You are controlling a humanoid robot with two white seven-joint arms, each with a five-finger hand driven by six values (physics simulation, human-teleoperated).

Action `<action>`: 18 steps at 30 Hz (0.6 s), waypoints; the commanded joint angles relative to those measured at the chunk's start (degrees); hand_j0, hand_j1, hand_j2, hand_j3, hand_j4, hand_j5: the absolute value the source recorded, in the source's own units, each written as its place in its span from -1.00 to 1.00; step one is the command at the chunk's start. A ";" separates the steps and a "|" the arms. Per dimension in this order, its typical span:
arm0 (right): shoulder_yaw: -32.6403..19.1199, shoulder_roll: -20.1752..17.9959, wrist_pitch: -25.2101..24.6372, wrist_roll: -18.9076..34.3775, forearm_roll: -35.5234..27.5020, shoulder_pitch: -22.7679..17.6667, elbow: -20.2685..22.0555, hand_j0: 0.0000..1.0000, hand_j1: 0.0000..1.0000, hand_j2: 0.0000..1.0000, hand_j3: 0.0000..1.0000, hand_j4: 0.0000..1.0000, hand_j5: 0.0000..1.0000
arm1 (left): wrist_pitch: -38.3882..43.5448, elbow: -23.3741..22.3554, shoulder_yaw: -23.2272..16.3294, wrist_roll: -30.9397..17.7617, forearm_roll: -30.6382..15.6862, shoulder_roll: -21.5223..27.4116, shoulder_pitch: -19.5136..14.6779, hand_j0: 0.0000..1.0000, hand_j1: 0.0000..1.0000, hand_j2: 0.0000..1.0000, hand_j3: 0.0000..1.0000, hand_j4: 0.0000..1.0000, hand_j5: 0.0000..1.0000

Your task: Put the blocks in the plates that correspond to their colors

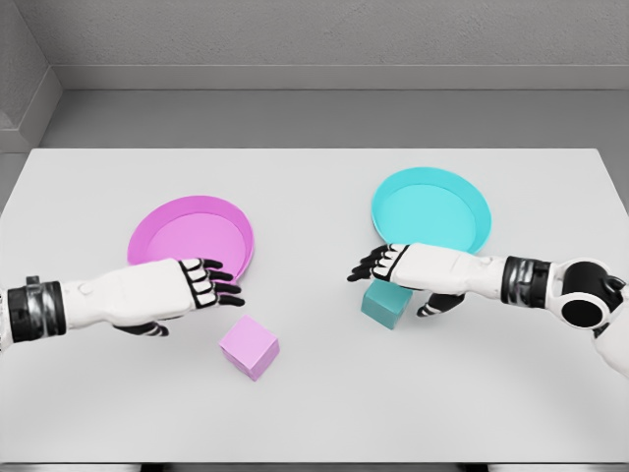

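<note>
A pink block [249,346] lies on the white table, just below and right of my left hand [210,282], which hovers open over the near rim of the pink plate [187,228]. A teal block [385,304] sits in front of the teal plate [432,208], partly hidden under my right hand [378,266]. That hand is directly above the teal block with its fingers relaxed and open, holding nothing.
The white table [314,413] ends at a front edge near the picture's bottom. A grey floor and wall lie beyond its far edge. Both forearms come in low from the sides.
</note>
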State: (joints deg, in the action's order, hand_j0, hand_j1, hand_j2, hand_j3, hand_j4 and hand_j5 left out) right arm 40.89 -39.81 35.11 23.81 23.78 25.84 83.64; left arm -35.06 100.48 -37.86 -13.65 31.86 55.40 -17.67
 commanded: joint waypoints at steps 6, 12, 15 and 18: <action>0.51 1.40 -0.11 -0.08 -0.32 0.00 -1.99 1.00 1.00 1.00 1.00 1.00 1.00 | 0.06 -0.37 -3.27 0.03 0.31 -0.56 -0.79 1.00 1.00 1.00 1.00 1.00 1.00; 0.86 2.46 -0.11 0.01 -0.23 0.70 -4.80 1.00 1.00 1.00 1.00 1.00 1.00 | 0.06 -0.46 -4.94 -0.41 0.57 -1.26 -1.58 1.00 1.00 1.00 1.00 1.00 1.00; 1.21 2.72 -0.11 0.01 0.47 0.79 -5.33 1.00 1.00 1.00 1.00 1.00 1.00 | 0.06 -0.72 -6.00 -1.20 0.57 -2.23 -2.64 1.00 1.00 1.00 1.00 1.00 1.00; 1.21 3.78 -0.11 0.01 1.26 0.97 -6.91 1.00 1.00 1.00 1.00 1.00 1.00 | 0.06 -1.25 -6.09 -1.29 0.40 -2.58 -2.90 1.00 1.00 1.00 1.00 1.00 1.00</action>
State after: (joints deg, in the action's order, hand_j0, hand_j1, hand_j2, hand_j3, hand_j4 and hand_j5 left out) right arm 42.05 -36.56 35.11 23.84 24.94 26.81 77.73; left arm -35.06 99.47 -43.67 -14.79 32.67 53.15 -20.57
